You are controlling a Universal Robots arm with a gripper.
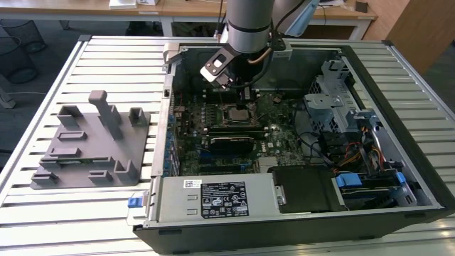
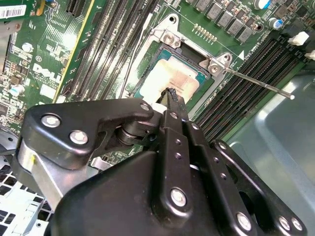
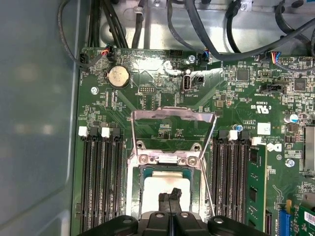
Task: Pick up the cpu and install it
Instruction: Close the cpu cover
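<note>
In the exterior view my gripper is reaching down into the open computer case, over the far middle of the green board. The case is also holding a power box along its near wall and a drive cage at the exterior view's right. A grey holder is standing on the table at the exterior view's left.

In the second wrist view my gripper is showing its jaws pressed together, gripping nothing, tips touching or just above the cpu. The cpu is lying inside the socket, and the thin lever is sticking out beside it.

In the first wrist view my gripper is hanging over the cpu, and the metal flap is standing open beyond it. My worry: I cannot tell whether the cpu is sitting flat, so pushing down could bend the pins; brushing the lever could shift things, and nothing is clamping the cpu yet.
</note>
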